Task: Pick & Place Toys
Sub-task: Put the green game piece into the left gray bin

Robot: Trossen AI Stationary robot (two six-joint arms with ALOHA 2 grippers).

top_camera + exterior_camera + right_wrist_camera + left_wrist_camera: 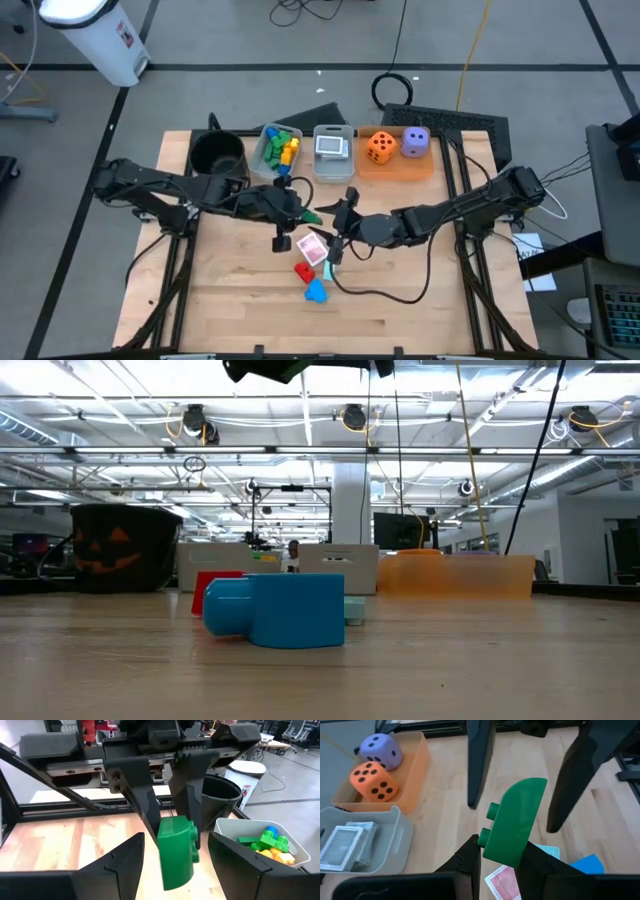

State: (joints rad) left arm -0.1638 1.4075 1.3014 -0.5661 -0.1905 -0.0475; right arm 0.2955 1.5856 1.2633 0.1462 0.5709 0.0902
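Two grippers meet at frame centre in the high view, a handoff by the look of it. The left gripper (495, 862) pinches the green block (515, 822) by its lower end, fingers pressed onto both sides, block raised off the table. The right gripper (175, 865) faces it with fingers spread, one either side of the same block and not yet touching it, so the block sits in the gap.

On the table, lower centre of the high view: a red block (304, 271), a blue block (316, 291) and playing cards (314, 249). Along the upper edge sit a clear bin of blocks (277, 146), a bin w/ a card deck (333, 150), and the orange tray (396, 166) w/ the orange die (380, 146) and purple die (416, 142). The black pot (217, 156) stands upper left.

To do the step well, I judge: keep the left grip firm until the right fingers have shut fully on the block's free upper part, clear of the left fingertips. Square the pads to the flat faces, not the studs. Only then loosen the left, pull straight back, no twisting. The block bin looks the likely drop spot; carry high enough to clear its rim.
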